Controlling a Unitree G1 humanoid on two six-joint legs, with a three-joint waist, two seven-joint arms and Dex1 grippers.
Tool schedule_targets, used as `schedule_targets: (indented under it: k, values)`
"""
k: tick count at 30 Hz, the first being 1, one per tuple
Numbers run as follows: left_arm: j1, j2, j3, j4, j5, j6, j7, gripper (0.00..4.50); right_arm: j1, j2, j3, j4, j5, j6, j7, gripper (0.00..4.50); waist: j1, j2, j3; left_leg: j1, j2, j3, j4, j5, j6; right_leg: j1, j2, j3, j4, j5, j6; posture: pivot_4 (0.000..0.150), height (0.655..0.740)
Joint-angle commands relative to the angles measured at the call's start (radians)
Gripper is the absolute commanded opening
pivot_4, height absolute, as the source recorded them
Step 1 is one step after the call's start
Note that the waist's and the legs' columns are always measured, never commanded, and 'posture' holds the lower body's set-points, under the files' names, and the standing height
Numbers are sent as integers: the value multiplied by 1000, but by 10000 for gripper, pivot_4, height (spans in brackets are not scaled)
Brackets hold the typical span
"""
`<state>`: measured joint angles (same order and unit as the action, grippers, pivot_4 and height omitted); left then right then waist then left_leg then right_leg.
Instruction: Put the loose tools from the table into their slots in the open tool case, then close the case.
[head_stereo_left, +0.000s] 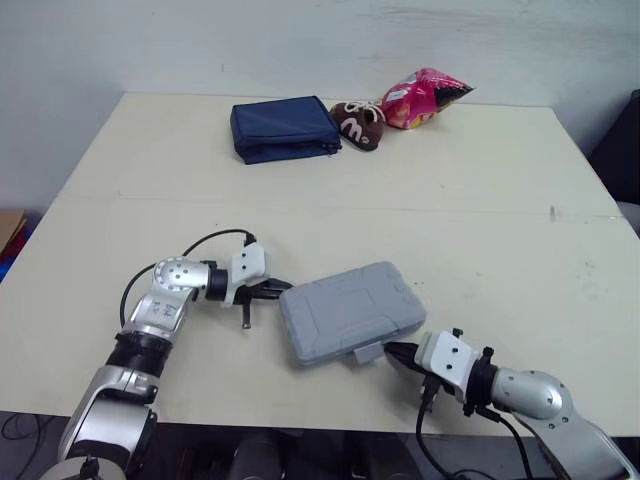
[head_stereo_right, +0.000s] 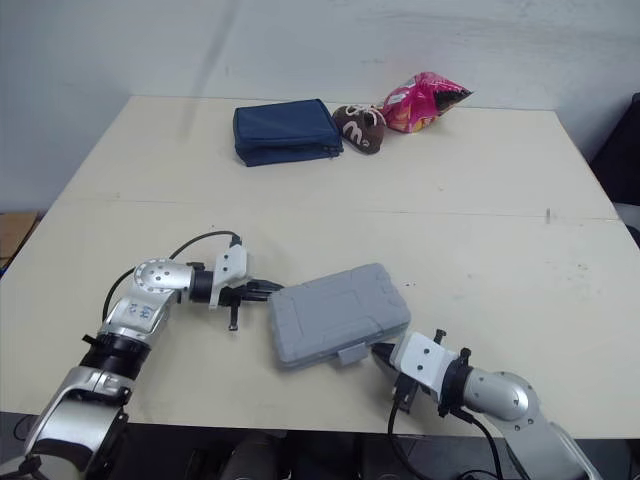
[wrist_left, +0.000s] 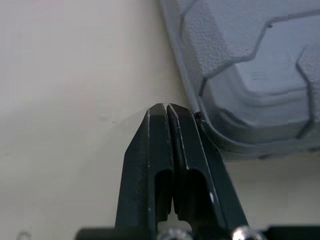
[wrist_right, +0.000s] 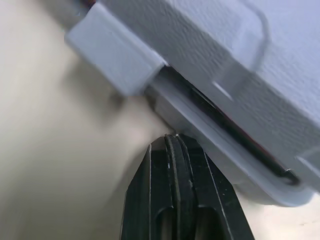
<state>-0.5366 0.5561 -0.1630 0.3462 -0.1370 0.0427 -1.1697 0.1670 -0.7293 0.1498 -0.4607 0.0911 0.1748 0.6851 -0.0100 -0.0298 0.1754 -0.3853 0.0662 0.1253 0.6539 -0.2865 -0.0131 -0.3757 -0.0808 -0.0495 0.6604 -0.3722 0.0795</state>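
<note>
Tool case (head_stereo_left: 348, 312): grey moulded plastic, pebbled skin, rounded corners, lid down, flat near the front of the beige table (head_stereo_left: 480, 230). Left gripper (wrist_left: 166, 106): fingers pressed together, tips at the case's left rim. Right gripper (wrist_right: 172, 137): fingers together, tips by the front edge beside the blocky latch tab (wrist_right: 117, 57). Right wrist view adds a thin dark seam under the lid, contents unreadable. Far edge: navy fabric pouch (head_stereo_left: 285, 128), brown plush (head_stereo_left: 358, 122), crinkled pink snack bag (head_stereo_left: 425, 98).
</note>
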Motion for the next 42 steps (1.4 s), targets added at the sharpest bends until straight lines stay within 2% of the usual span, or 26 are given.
schedule_targets:
  k: [1, 4, 7, 9, 11, 13, 16, 18, 23, 25, 28, 30, 32, 33, 34, 36, 38, 42]
  values:
    - [78, 24, 27, -175, -47, 63, 9, 379, -49, -1, -10, 86, -43, -3, -2, 0, -3, 0, 0, 0, 0, 0, 0, 0, 0, 0, 0, 0, 0, 0, 0, 1500, 7400]
    - [169, 41, 50, -318, -83, 136, 37, 379, -103, 1, -10, 142, -56, -10, -1, 0, -6, 0, 0, 0, 0, 0, 0, 0, 0, 0, -2, 0, 0, 0, 0, 1500, 7400]
    - [202, 42, 99, -386, -104, 152, 90, 379, -103, -10, -46, 163, -53, -8, -6, 0, -5, 0, 0, 0, 0, -1, 0, 0, 0, 1, -6, 0, 0, 0, 0, 1500, 7400]
    - [159, 28, 154, -364, -96, 77, 156, 379, -68, -25, -96, 156, -39, -5, -9, 0, 6, 0, 0, 0, 0, -2, 0, 0, 0, 1, -6, -1, 0, 0, 0, 1500, 7400]
    - [96, 9, 193, -365, -150, 114, 180, 379, -21, -34, -140, 140, -26, -5, -5, 0, 16, -1, -1, -1, -2, -3, 0, 0, 1, 1, -8, -3, 0, 0, 0, 1500, 7400]
    - [5, -3, 164, -404, -240, 199, 99, 379, 78, -41, -203, 108, -4, -26, 12, 0, 28, -2, -1, -2, -4, -3, 0, 0, 3, 2, -10, -4, -1, 0, 0, 1500, 7400]
    - [-66, -14, 84, -410, -259, 258, 25, 379, 174, -38, -254, 68, 14, -49, 23, 0, 36, -2, -2, -2, -6, -3, -1, -2, 5, 3, -12, -5, -3, 0, 1, 1500, 7400]
    - [-104, -26, 20, -397, -242, 278, -10, 379, 213, -27, -272, 35, 29, -49, 23, 0, 33, -2, -2, -1, -7, -1, -1, -2, 6, 5, -9, -5, -3, 1, 3, 1500, 7400]
    - [-186, -145, -142, -319, -167, 238, -51, 379, 305, 20, -302, -75, 60, -39, 2, 0, 30, -2, -2, -1, -5, -1, 3, -2, 6, 5, -2, -1, -5, 2, 5, 1500, 7400]
    - [-194, -162, -245, -254, -56, 185, -50, 379, 334, 43, -297, -129, 71, -41, -5, 0, 26, -1, -3, -1, -3, 0, 4, -3, 4, 4, 2, 1, -5, 2, 5, 1500, 7400]
    - [-173, -168, -334, -190, 33, 181, -43, 379, 355, 71, -286, -202, 81, -22, -21, 0, 11, 1, -4, 0, -3, 1, 3, -3, 2, 3, 4, 3, -3, 1, 3, 1500, 7400]
    - [-120, -144, -420, -98, 146, 135, -14, 379, 353, 103, -261, -246, 83, 2, -43, 0, 7, 1, -5, 0, -1, 0, 3, -3, 1, 2, 5, 3, -2, 0, 2, 1500, 7400]
    - [-70, -114, -478, -90, 188, 83, -50, 379, 340, 128, -230, -273, 71, 27, -67, 0, 8, 0, -17, 1, 1, -1, 3, -2, 0, 3, 4, 2, -2, 0, 1, 1500, 7400]
    - [-57, -109, -490, -104, 200, 95, -44, 379, 331, 135, -216, -281, 62, 38, -75, 0, 7, -1, -21, 5, 1, -1, 1, -3, -1, 8, 3, 2, -3, -1, 0, 1500, 7400]
    - [-49, -101, -504, -119, 208, 92, -57, 379, 320, 143, -207, -283, 56, 51, -84, 0, 6, -1, -27, 18, 1, -1, -5, -4, 0, 21, 1, 2, -9, -1, -1, 1500, 7400]
    - [-40, -102, -516, -140, 224, 123, -45, 379, 300, 161, -192, -284, 60, 70, -99, 0, 7, 0, -37, 32, 4, -2, -9, -14, 4, 36, 1, 1, -16, -2, -3, 1500, 7400]
    - [-37, -118, -512, -152, 222, 182, -30, 379, 276, 163, -164, -271, 48, 92, -104, 0, 7, 1, -43, 36, 8, -3, -9, -21, 2, 48, 2, -1, -21, -5, -6, 1500, 7400]
    - [-48, -136, -499, -137, 223, 231, -13, 379, 229, 149, -115, -226, 8, 150, -109, 0, 10, 4, -48, 37, 9, -3, -9, -24, 3, 51, 2, -1, -25, -6, -8, 1500, 7400]
